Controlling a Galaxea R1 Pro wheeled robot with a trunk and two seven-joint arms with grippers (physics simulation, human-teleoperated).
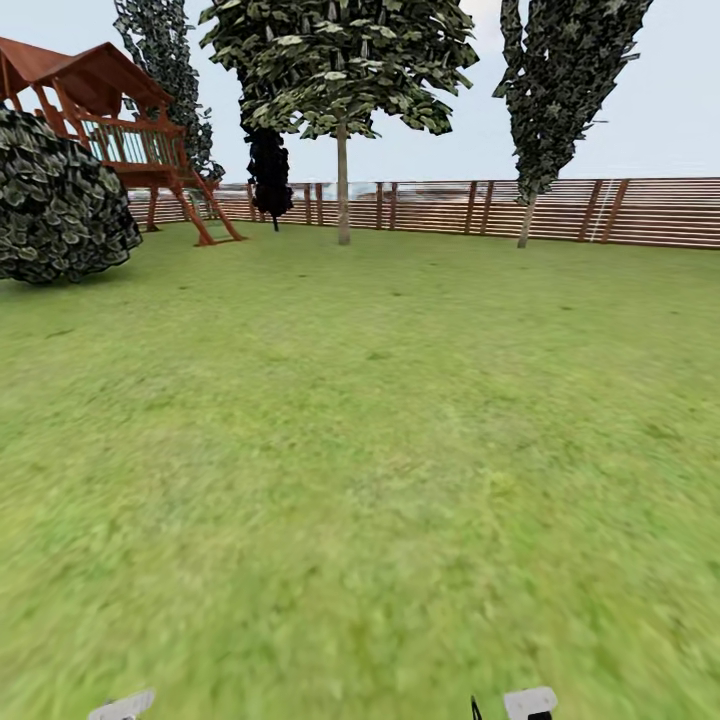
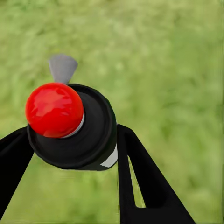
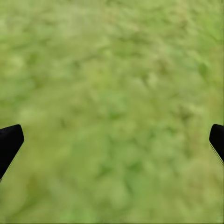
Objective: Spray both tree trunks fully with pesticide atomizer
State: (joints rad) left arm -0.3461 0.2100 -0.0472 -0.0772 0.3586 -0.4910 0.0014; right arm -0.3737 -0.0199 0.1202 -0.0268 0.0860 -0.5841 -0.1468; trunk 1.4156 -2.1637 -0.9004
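The pesticide atomizer (image 2: 95, 133), a dark bottle with a red top and a white label edge, sits between the two black fingers of my left gripper (image 2: 72, 133), which is shut on it above blurry grass. My right gripper (image 3: 114, 137) is open, with its black fingertips (image 3: 10, 140) far apart over bare grass. Far across the lawn in the head view stands a tree with a straight grey-tan tree trunk (image 1: 343, 185) under a ragged green crown. A second tall tree with a pale leaning trunk (image 1: 526, 222) stands by the fence to the right.
A reddish slatted fence (image 1: 600, 212) closes the far side of the lawn. At the far left are a wooden play structure (image 1: 120, 120) and a big round bush (image 1: 55, 200). A narrow black tree (image 1: 269, 172) stands near the middle tree. Open grass (image 1: 360, 450) lies ahead.
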